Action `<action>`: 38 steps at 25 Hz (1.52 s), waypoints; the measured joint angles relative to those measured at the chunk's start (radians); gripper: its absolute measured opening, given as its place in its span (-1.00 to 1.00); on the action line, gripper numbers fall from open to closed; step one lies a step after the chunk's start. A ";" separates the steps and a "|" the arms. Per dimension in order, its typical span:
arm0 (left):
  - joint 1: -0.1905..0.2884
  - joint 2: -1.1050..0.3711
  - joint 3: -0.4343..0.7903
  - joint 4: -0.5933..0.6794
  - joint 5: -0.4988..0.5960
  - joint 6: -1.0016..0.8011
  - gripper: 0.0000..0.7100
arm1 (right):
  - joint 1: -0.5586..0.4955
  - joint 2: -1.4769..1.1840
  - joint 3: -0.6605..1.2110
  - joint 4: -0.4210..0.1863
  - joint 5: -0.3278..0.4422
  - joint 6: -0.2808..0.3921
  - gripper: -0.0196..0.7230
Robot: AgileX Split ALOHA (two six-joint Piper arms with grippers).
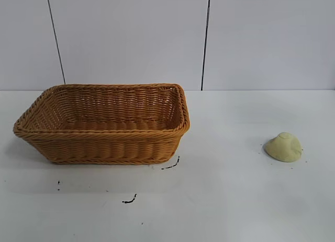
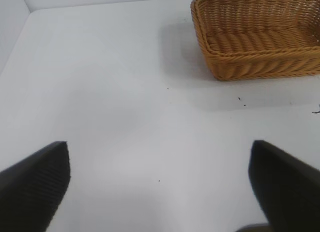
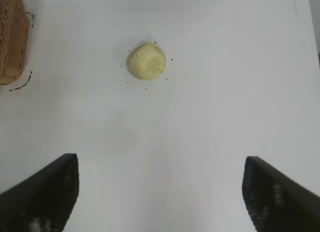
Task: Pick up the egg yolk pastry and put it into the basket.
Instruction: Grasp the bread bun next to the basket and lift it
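The egg yolk pastry (image 1: pixel 283 147) sits on the white table (image 1: pixel 235 200) at the right side of my exterior view, well apart from the basket (image 1: pixel 104 124), which stands at the left with its open top up and nothing visible inside it. I see a few small dark marks (image 1: pixel 171 164) on the table just in front of the basket's near right corner, and more specks farther forward.

From my right wrist camera, the right gripper (image 3: pixel 160 192) is spread wide, its 2 dark fingers (image 3: pixel 45 192) far apart with bare table between them and nothing held. The pastry (image 3: pixel 146 61) lies out ahead of that gap, untouched, ringed by tiny dark specks, and an edge of the basket (image 3: pixel 12 41) shows off to one side.

From my left wrist camera, the left gripper (image 2: pixel 160 192) is likewise wide open and empty, its fingers (image 2: pixel 35 184) over bare table. The basket (image 2: pixel 255 36) sits ahead of it, apart from the fingers. Neither arm shows in my exterior view.
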 joint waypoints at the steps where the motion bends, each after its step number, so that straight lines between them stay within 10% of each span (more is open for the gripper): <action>1: 0.000 0.000 0.000 0.000 0.000 0.000 0.96 | 0.000 0.054 -0.036 0.000 0.000 -0.007 0.77; 38: 0.000 0.000 0.000 0.000 0.000 0.000 0.96 | 0.084 0.727 -0.278 0.011 -0.036 -0.042 0.79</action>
